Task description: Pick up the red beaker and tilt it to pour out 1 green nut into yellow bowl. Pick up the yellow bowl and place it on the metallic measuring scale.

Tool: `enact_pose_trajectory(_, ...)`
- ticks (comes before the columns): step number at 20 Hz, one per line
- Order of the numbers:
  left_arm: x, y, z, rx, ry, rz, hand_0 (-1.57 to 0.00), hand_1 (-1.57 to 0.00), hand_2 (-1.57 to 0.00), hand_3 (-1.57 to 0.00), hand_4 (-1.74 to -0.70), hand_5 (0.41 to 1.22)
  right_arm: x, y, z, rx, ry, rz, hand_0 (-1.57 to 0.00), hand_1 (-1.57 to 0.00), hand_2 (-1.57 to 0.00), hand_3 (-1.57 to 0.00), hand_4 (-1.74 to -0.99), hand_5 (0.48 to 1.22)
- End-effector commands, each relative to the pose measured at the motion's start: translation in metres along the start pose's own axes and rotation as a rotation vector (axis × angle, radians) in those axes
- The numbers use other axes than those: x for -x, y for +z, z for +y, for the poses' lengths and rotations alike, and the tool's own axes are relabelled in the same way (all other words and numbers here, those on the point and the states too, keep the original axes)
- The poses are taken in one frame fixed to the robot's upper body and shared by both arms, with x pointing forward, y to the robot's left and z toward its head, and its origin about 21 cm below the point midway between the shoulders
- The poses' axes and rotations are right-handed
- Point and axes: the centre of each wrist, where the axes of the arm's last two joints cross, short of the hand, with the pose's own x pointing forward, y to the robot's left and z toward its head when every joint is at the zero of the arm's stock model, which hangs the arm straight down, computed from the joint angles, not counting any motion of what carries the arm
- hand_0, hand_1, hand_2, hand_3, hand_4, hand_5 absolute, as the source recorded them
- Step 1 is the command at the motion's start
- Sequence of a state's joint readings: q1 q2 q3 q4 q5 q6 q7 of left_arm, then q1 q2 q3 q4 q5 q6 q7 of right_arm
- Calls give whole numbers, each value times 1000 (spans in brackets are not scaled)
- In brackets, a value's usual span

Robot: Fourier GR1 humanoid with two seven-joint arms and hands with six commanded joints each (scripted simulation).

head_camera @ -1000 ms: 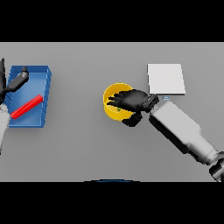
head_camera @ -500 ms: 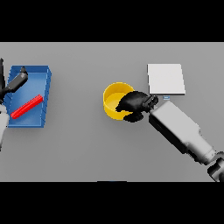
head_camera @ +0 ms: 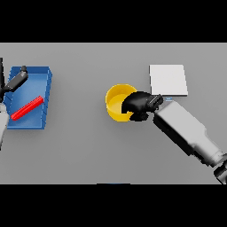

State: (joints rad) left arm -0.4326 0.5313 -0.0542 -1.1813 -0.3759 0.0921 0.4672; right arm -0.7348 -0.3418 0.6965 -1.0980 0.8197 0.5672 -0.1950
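Observation:
The yellow bowl (head_camera: pixel 116 103) stands on the grey table near the middle. My right hand (head_camera: pixel 138 103) is at its right rim, with the fingers curled over the edge and into the bowl. The hand hides the right part of the bowl, and no green nut shows inside. The metallic measuring scale (head_camera: pixel 167 80) is a pale square plate just up and right of that hand. The red beaker (head_camera: pixel 27 108) lies on its side in a blue tray (head_camera: pixel 41 76) at the far left. My left hand (head_camera: pixel 16 80) hovers over the tray's upper left corner with its fingers straight, apart from the beaker.
The blue tray takes up the table's left side, and my left forearm (head_camera: pixel 2 119) runs along the left edge. My right forearm (head_camera: pixel 186 133) crosses the lower right, from below the scale down to the corner.
My right hand has stayed at the bowl's right side, and its outstretched fingers have curled in at the right rim, so more of the bowl's inside shows. The bowl, the beaker and my left hand have barely moved.

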Motion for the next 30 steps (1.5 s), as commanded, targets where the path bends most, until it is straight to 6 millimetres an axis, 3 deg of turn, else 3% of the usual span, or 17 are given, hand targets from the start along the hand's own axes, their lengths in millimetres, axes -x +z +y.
enact_pose_trajectory(1,2,0,-2,7,0,3,1,1,1,1,-731,685,0,3,-1,8,11,4,-1531,-1531,-1306,-1405,-1725,1210)
enact_pose_trajectory(8,5,2,2,0,-4,-16,1,1,1,1,-734,697,-3,30,-34,69,19,55,-1563,-1563,-1419,-1242,-1738,1219)
enact_pose_trajectory(12,1,2,4,-3,-10,-25,1,1,1,1,-736,697,2,48,-47,129,17,93,-1568,-1568,-1436,-1266,-1740,1220)
enact_pose_trajectory(14,1,2,3,0,3,-24,1,1,1,1,-746,697,5,53,-45,147,-1,96,-1569,-1569,-1439,-1376,-1740,1220)
enact_pose_trajectory(16,0,4,5,-7,-13,-18,1,1,1,1,-741,702,10,59,-47,161,-22,147,-1570,-1570,-1472,-1309,-1740,1220)
enact_pose_trajectory(21,0,4,5,-8,-3,-16,1,1,1,1,-744,708,48,81,-53,247,-35,266,-1571,-1571,-1527,-1219,-1741,1221)
enact_pose_trajectory(26,1,4,5,-4,-6,-10,1,1,1,1,-734,697,87,94,-46,283,-89,336,-1571,-1571,-1501,-1175,-1741,1221)
enact_pose_trajectory(30,3,4,9,-14,-4,8,1,1,1,1,-725,685,110,93,-24,290,-126,406,-1571,-1571,-1478,-1230,-1741,1221)
